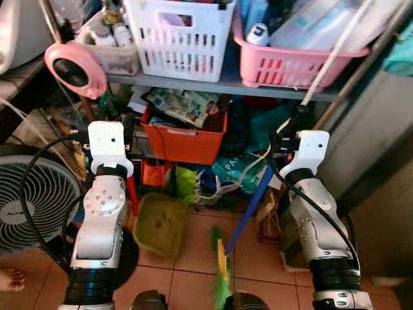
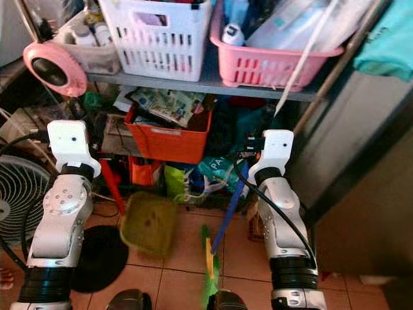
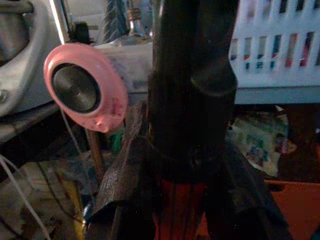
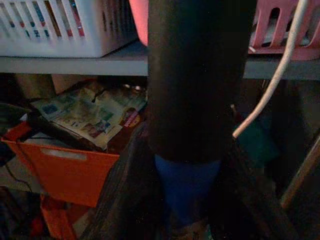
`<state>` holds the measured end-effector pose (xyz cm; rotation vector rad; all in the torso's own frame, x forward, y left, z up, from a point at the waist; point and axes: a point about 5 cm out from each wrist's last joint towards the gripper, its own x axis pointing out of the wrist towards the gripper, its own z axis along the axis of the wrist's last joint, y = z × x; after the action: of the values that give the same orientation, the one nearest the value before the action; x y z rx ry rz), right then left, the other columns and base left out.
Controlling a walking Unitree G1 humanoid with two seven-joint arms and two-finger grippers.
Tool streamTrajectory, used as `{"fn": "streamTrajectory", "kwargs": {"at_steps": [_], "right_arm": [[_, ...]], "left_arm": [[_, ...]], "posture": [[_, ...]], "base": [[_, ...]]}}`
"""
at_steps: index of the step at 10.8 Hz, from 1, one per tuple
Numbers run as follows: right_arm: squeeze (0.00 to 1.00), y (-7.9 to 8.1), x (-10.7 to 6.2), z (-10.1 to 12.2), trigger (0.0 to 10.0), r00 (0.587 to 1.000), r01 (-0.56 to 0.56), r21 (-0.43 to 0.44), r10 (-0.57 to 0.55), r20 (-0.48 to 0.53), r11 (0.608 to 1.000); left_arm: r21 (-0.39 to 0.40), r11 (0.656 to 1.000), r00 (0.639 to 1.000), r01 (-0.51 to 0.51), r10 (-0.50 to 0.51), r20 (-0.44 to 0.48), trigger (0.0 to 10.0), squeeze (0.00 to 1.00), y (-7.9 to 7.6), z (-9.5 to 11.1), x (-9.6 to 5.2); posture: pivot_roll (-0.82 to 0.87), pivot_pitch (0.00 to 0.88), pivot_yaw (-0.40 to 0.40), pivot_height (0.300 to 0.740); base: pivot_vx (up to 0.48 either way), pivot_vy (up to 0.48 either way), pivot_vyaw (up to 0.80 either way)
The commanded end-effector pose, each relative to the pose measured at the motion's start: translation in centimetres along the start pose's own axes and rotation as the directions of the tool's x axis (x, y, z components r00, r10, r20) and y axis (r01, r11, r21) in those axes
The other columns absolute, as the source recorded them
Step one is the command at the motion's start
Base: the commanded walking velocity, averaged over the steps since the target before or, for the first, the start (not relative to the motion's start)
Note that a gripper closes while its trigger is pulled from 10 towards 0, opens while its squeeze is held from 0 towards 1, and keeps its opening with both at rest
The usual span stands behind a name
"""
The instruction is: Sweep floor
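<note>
A green dustpan (image 1: 160, 226) with a red handle (image 1: 132, 192) hangs just above the tiled floor, left of centre. My left gripper (image 1: 131, 155) is shut on the top of that handle; in the left wrist view the red handle (image 3: 177, 210) runs between the two black fingers (image 3: 125, 190). A broom with a blue handle (image 1: 255, 200) slants down to a green and yellow head (image 1: 221, 271) near my feet. My right gripper (image 1: 282, 139) is shut on that stick; in the right wrist view the blue handle (image 4: 187, 185) sits between the fingers.
A cluttered shelf unit stands close ahead, with a white basket (image 1: 181, 39) and a pink basket (image 1: 290, 61) on top and an orange bin (image 1: 184, 139) below. A pink round hot plate, a floor fan (image 1: 32, 194) and a person's bare foot (image 1: 10, 279) are at left. A white rod (image 1: 332, 55) leans at right.
</note>
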<state>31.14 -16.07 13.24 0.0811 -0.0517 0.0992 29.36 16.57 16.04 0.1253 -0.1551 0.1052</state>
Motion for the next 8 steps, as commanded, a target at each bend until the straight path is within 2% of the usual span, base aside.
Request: {"fn": "streamTrajectory", "kwargs": {"at_steps": [1, 4, 7, 8], "right_arm": [[0.0, -0.4, 0.1, 0.6, 10.0, 1.0, -0.002, -0.026, 0.002, 0.022, 1.0], [0.0, -0.7, 0.0, 1.0, 10.0, 0.999, 0.024, -0.051, -0.021, 0.045, 0.998], [0.0, -0.8, 0.1, 0.9, 10.0, 0.999, 0.027, -0.05, -0.025, 0.041, 0.998], [0.0, -0.8, 0.1, 0.8, 10.0, 0.999, 0.027, -0.05, -0.025, 0.04, 0.998]], "left_arm": [[-0.014, 1.0, 0.999, -0.003, 0.004, 0.033, 10.0, 0.0, -0.3, 0.9, 0.1], [-0.046, 0.999, 1.0, 0.007, -0.006, 0.023, 10.0, 0.0, -0.9, 0.5, -0.6], [-0.061, 0.998, 1.0, 0.011, -0.009, 0.02, 10.0, 0.0, -1.2, 0.7, -0.6], [-0.062, 0.998, 1.0, 0.012, -0.011, 0.018, 10.0, 0.0, -1.3, 0.7, -0.6]], "posture": [[0.03, 0.05, -0.008, 0.74], [0.03, 0.058, -0.014, 0.74], [0.03, 0.058, -0.018, 0.74], [0.03, 0.058, -0.018, 0.74]], "base": [[0.0, 0.0, 0.0], [0.0, 0.0, 0.0], [0.0, 0.0, 0.0], [-0.251, 0.0, 0.0]]}}
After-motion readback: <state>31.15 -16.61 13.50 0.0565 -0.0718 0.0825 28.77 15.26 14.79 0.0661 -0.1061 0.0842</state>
